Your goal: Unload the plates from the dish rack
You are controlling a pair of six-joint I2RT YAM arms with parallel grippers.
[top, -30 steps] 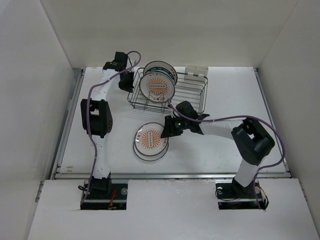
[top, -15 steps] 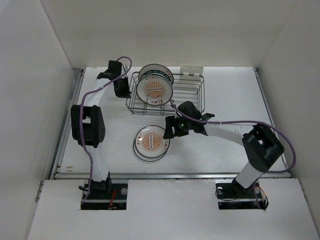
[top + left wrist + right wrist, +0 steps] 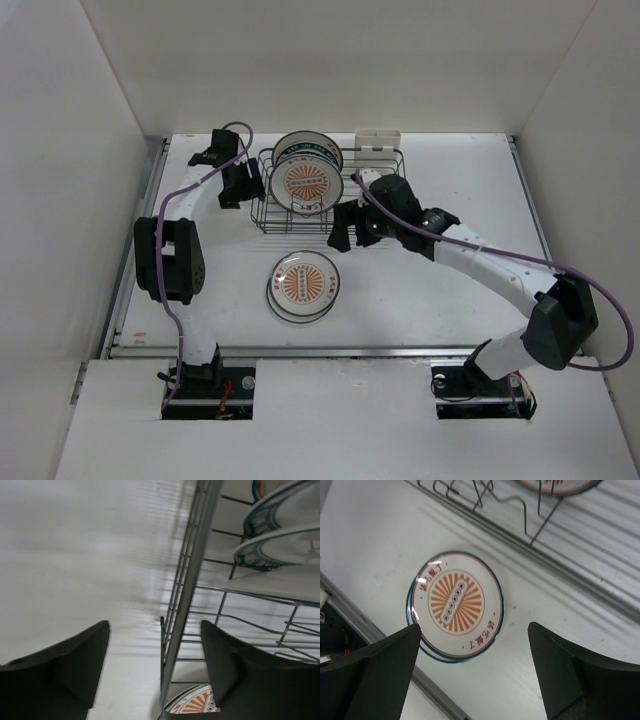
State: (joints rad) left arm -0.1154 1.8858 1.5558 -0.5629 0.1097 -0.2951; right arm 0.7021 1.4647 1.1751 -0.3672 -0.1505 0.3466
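The job is partly done. A stack of plates [image 3: 303,285], at least two judging by the doubled rim, lies flat on the table [image 3: 420,310] just in front of the dish rack [image 3: 290,222], with the orange sunburst facing up. More work is left in the rack itself, where the upright plates [image 3: 308,180] stand on edge between the wire prongs. The left wrist view shows at least two teal rims there, perhaps a third, so several trips look to remain. The right gripper [image 3: 350,230] hangs between the stack and the near side of the rack. Its jaws are spread wide and hold nothing, and its wrist view shows only the stacked plates and bare table between the fingers. The left gripper [image 3: 245,187] sits at the left end of the rack, partly open, with the rack's wire wall passing between its fingers but clamped by neither. Neither gripper holds a plate, so the next one has yet to be lifted out.
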